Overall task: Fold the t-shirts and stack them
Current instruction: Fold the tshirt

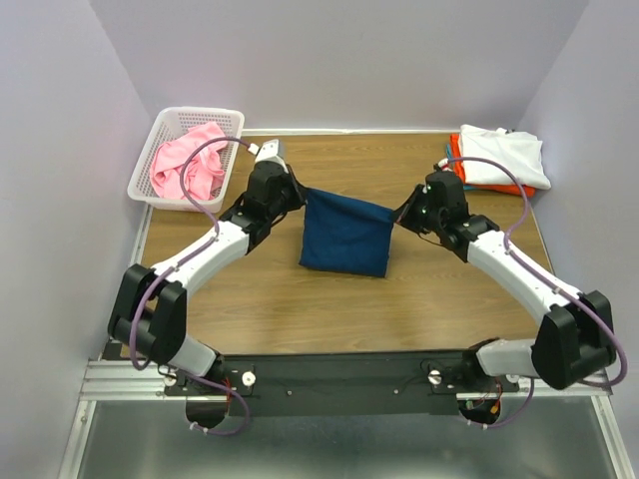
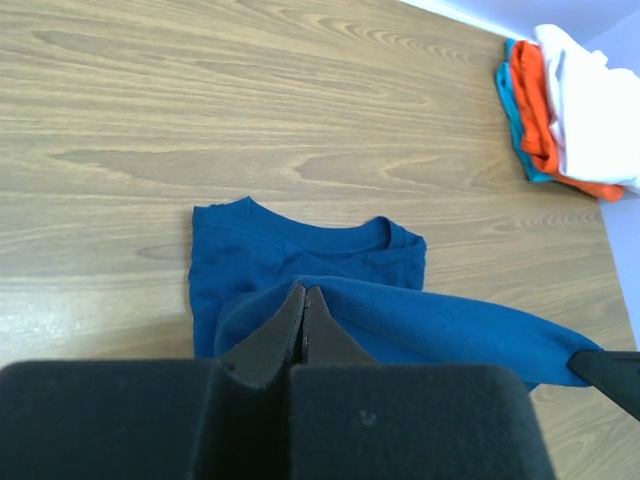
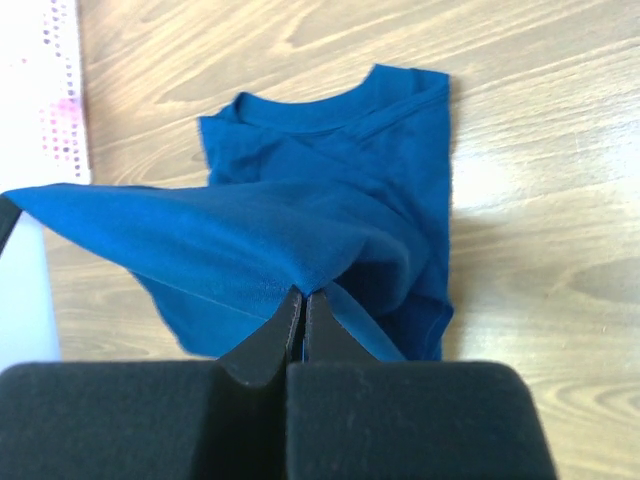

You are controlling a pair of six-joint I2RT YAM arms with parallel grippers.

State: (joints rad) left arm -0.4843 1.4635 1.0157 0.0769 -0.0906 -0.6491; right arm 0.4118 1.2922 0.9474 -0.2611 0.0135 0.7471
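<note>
Wood table point(image 1: 250, 299) carried the navy tee point(image 1: 344, 244), its collar end flat on the top, below and between both jaw pairs. White lattice basket point(image 1: 143, 175) sat outboard of the left jaws. Folded tee stack point(image 1: 501, 158), white on top, sat outboard of the right jaws.

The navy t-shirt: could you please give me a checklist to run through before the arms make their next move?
1. Grip of the left claw on the navy t-shirt: ok, shut on its edge.
2. Grip of the right claw: ok, shut on the same edge.
3. Cloth between the claws lifted off the table: ok.
4. The collar lying flat: ok.
5. Lower layer smooth under the lifted fold: cannot tell, hidden.
6. The folded stack apart from the shirt: ok.
</note>
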